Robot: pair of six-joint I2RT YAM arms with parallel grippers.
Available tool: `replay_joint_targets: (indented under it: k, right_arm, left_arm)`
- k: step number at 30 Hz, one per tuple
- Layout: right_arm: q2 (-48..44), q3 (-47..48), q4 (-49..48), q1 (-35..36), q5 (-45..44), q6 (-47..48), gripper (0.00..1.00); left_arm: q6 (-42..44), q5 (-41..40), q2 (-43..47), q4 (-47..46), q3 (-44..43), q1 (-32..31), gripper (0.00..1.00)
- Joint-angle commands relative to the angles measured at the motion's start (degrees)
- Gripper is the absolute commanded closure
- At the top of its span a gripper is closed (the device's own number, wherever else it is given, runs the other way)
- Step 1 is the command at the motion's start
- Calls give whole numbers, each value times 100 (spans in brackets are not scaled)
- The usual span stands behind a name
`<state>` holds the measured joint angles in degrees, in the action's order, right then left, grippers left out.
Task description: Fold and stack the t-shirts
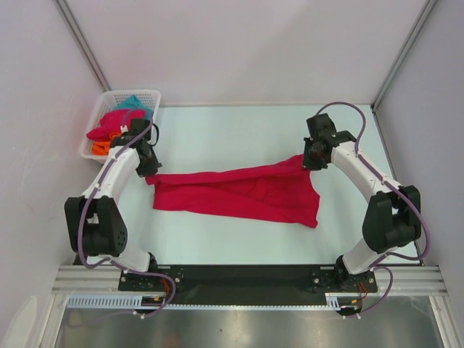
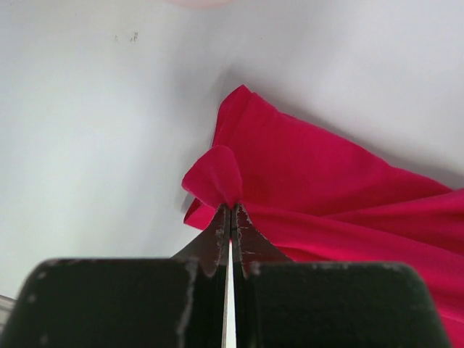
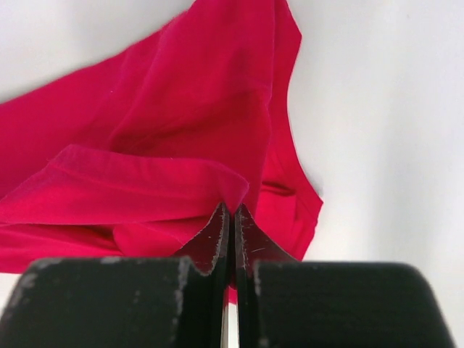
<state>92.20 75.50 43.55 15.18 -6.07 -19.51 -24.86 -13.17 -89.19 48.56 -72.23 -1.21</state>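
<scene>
Top external view gives me the crimson shirt (image 1: 239, 192) stretched in a loose band across the middle of the frame on the table (image 1: 232, 130), one end at each arm. My left gripper (image 2: 230, 217) has its jaws pressed together on a pinch of cloth at the shirt's left end. My right gripper (image 3: 230, 217) is clamped the same way on a hem fold at the right end. At upper left, a white basket (image 1: 93, 119) holds a pink shirt (image 1: 109, 125), an orange shirt (image 1: 100, 148) and a teal shirt (image 1: 134, 103), all bundled.

The top camera looks down over the whole table (image 1: 239, 130) from its near side. Each wrist camera closely faces the crimson t-shirt (image 1: 239, 192), shared by all.
</scene>
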Motion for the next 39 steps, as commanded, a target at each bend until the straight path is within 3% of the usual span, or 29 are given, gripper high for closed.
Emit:
replay_joint_targets:
  k: [1,22,24,25,26,28,39]
  right_arm:
    - [-396,-159,259,73,-334,-88,100]
    - [-1530,-950,848,345,-563,-299,100]
    - [-1556,-994,866,337,-501,-291,88]
    - [-1548,-1003,874,337,-466,-273,75]
    - [-1530,-994,901,337,-396,-273,55]
    - [-1504,-994,945,371,-334,-290,41]
    - [-1346,-863,726,416,-79,-317,38]
  left_arm:
    - [131,68,516,-92,305,-2,100]
    - [166,288,1457,-206,1369,-2,100]
    - [157,280,1466,-197,1369,-2,100]
    - [157,280,1474,-180,1360,-2,99]
    - [157,271,1483,-145,1334,-2,98]
    - [157,236,1509,-101,1308,-2,97]
    - [227,253,1615,31,1211,-2,76]
